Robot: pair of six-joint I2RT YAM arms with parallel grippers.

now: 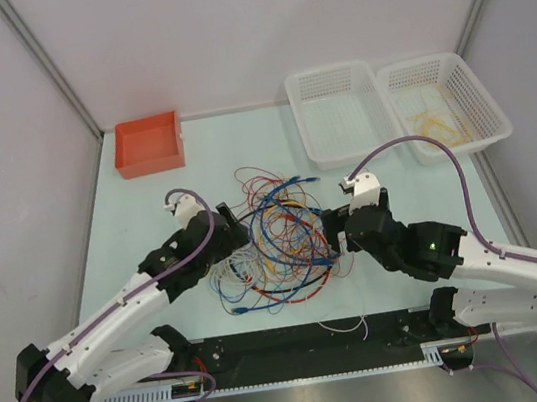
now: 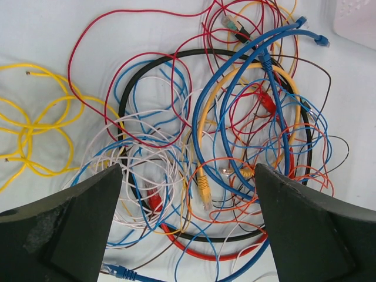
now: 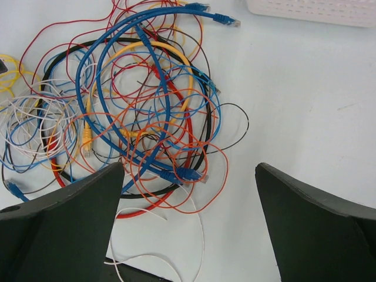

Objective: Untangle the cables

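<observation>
The cables (image 1: 274,239) lie in one tangled heap of red, blue, orange, white, yellow and black wires at the middle of the table. My left gripper (image 1: 236,236) hangs open at the heap's left edge. In the left wrist view its gripper (image 2: 188,217) straddles the cables (image 2: 223,141), and both fingers (image 2: 64,229) stand wide with nothing between them. My right gripper (image 1: 335,232) is open at the heap's right edge. In the right wrist view that gripper (image 3: 188,226) hovers over a loose white wire (image 3: 201,235), with the cables (image 3: 135,106) beyond it. A blue plug (image 3: 189,174) lies near the heap's edge.
A red bin (image 1: 149,144) stands at the back left. Two white baskets stand at the back right, an empty one (image 1: 342,119) and one (image 1: 433,80) holding yellowish wires (image 1: 434,124). A yellow wire (image 2: 35,126) loops apart from the heap. A black rail (image 1: 310,341) runs along the near edge.
</observation>
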